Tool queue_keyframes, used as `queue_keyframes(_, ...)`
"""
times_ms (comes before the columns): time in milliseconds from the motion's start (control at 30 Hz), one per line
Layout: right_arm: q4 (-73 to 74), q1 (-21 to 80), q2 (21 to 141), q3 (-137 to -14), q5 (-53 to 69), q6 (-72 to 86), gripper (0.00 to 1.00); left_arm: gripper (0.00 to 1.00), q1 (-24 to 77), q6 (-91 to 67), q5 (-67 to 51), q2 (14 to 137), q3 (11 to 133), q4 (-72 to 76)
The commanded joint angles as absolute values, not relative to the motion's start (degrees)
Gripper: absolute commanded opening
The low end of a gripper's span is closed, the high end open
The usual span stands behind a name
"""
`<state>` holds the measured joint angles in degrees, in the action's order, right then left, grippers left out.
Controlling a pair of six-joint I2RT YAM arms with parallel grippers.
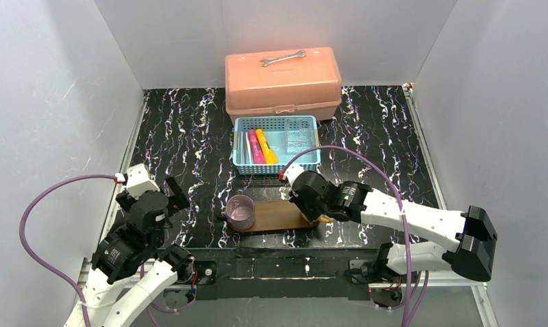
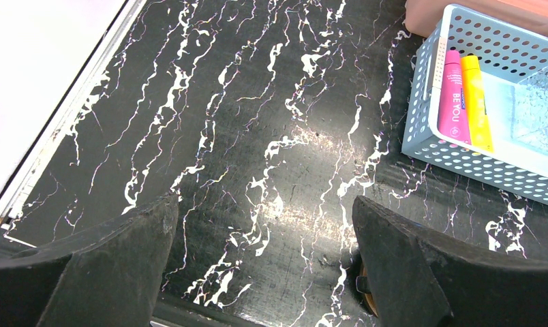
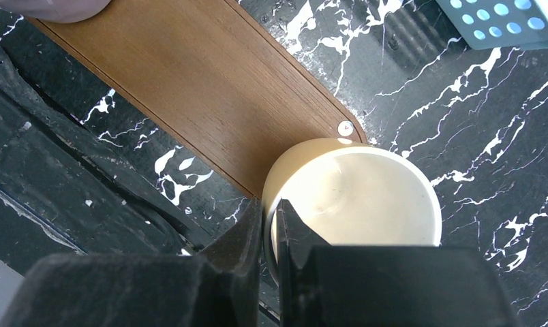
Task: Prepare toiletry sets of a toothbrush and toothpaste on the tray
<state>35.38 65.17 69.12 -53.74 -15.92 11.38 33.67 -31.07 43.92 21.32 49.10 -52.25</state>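
Pinches the rim of a cream cup (image 3: 353, 197) with the right pincer (image 3: 270, 211), at the right end of the tray (image 3: 189, 88). Holds the left pincer (image 2: 264, 204) released, spread wide above the counter (image 2: 257, 102). Shows pink tube (image 2: 453, 95) and yellow tube (image 2: 476, 102) side by side in the blue basket (image 2: 421, 116).

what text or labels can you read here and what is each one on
"BE YOU": on the pink tube in the blue basket.
Dark print on the yellow tube: too small to read.
Print on the clear packet in the basket: too blurred to read.
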Motion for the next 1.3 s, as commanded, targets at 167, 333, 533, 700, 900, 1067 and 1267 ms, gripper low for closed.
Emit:
queue_keyframes(167, 31.7, 65.9, 68.9, -54.3, -17.2, 11.9, 0.14, 0.99, 33.8, -31.0, 45.1, 21.6, 48.7, -51.8)
queue_keyframes(333, 31.8, 66.0, 69.0, -54.6, -17.7, 11.9, 0.16, 0.99, 33.8, -31.0, 45.0, 21.6, 48.7, -51.8)
queue_keyframes(533, 31.1, 66.0, 69.3, -54.2, -18.6, 12.1, 0.2, 0.99, 33.9, -31.0, 45.0, 21.4, 48.7, -51.8)
queue_keyframes(700, 31.3, 66.1, 69.1, -55.0, -19.4, 12.2, 0.29, 0.99, 33.8, -31.0, 45.0, 21.4, 48.7, -51.8)
queue_keyframes(900, 33.4, 66.1, 68.9, -57.4, -20.1, 11.7, 0.36, 0.99, 33.8, -31.0, 45.0, 21.3, 48.7, -51.8)
queue_keyframes(1067, 36.1, 66.1, 68.0, -62.0, -23.1, 10.1, 0.42, 0.99, 33.8, -31.0, 45.0, 21.2, 48.7, -51.8)
queue_keyframes(1267, 38.4, 64.8, 74.5, -73.1, -32.6, 6.9, 0.41, 0.99, 33.8, -31.0, 45.0, 20.9, 48.7, -51.8)
